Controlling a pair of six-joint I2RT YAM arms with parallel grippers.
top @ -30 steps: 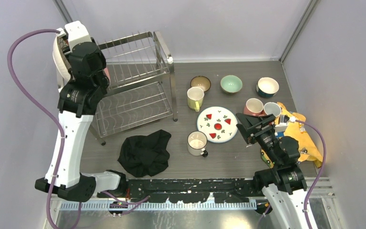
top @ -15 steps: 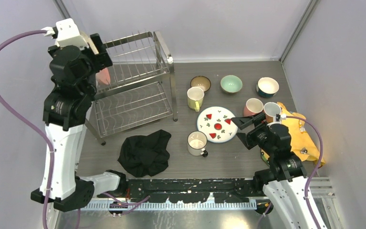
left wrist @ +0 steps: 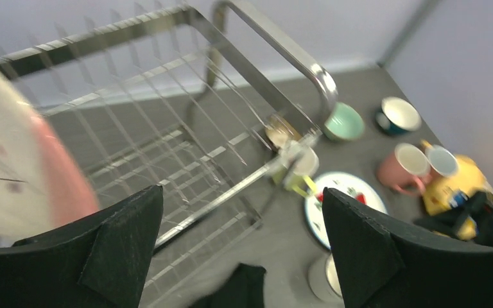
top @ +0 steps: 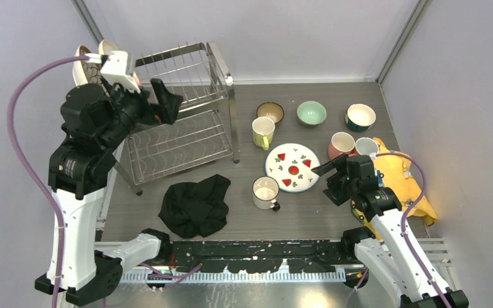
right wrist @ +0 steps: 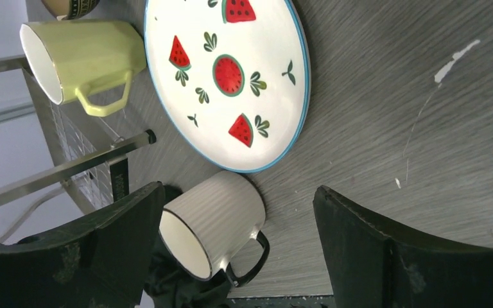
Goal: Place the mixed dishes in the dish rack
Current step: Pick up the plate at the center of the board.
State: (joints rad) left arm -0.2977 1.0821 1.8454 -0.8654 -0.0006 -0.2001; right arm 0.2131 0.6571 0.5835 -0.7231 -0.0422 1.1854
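The silver wire dish rack [top: 186,122] stands at the back left. Two patterned plates [top: 83,61] stand at its left end; one shows blurred in the left wrist view [left wrist: 13,167]. My left gripper [top: 165,106] is open and empty above the rack's upper tier [left wrist: 167,115]. A watermelon plate [top: 293,168] lies mid-table, with a white mug [top: 266,192] and a yellow mug [top: 263,131] beside it. My right gripper [top: 327,179] is open and empty at the plate's right edge. The right wrist view shows the plate [right wrist: 228,77] and white mug [right wrist: 215,221] ahead of the jaws.
A brown bowl [top: 270,112], a mint-green bowl [top: 311,113] and a blue bowl [top: 360,117] line the back. A pink mug [top: 341,144] and another white mug [top: 366,147] stand by the yellow cloth [top: 404,183]. A black cloth [top: 196,205] lies front left.
My left arm has swung right and toward the front from the rack's left end, leaving a pink-rimmed plate standing there. My right gripper has moved closer to the watermelon plate.
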